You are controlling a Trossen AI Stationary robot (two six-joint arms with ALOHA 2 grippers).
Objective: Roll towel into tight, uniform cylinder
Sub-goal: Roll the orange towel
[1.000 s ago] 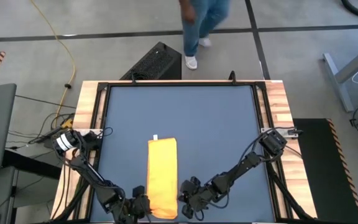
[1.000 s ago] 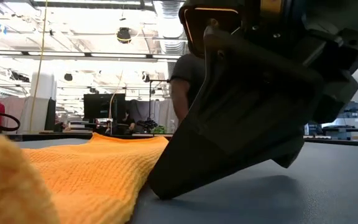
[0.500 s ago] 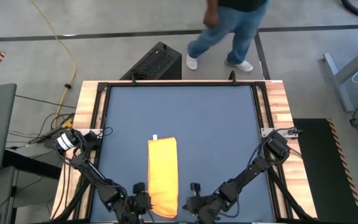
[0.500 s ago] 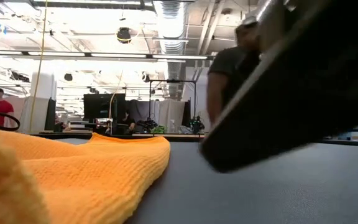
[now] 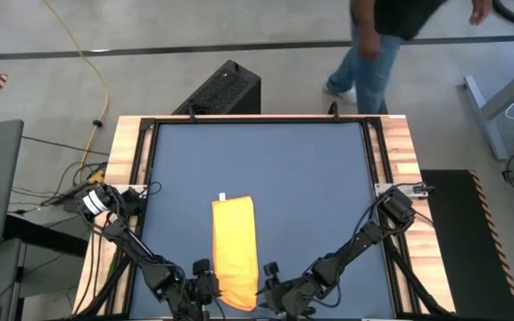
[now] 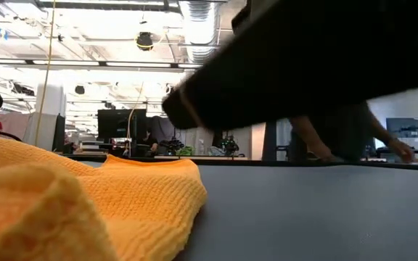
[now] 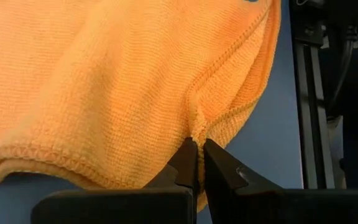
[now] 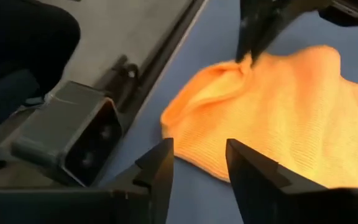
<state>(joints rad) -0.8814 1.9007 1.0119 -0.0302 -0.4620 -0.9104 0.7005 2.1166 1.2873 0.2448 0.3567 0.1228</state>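
Note:
The yellow towel [image 5: 235, 251] lies as a long folded strip on the dark blue mat [image 5: 275, 160], with its white tag [image 5: 222, 196] at the far end. My left gripper [image 5: 205, 287] is at the towel's near left corner; in the left wrist view [image 7: 197, 144] it is shut on a pinch of the towel's hem [image 7: 166, 81]. My right gripper [image 5: 267, 290] is just right of the towel's near end. In the right wrist view [image 8: 199, 163] it is open and empty, a little short of the towel's edge [image 8: 278, 118]. The towel fills the low view's left [image 6: 115, 203].
The mat is framed by black rails and wooden table edges [image 5: 400, 152]. A low-view camera block [image 8: 82, 134] sits by the table's front edge. A person [image 5: 377, 45] walks on the floor beyond the table. A black box [image 5: 221, 89] lies on the floor.
My right gripper is still close to the towel's near end, and has risen in the low view. The left gripper stays on the corner. The person has walked to the right.

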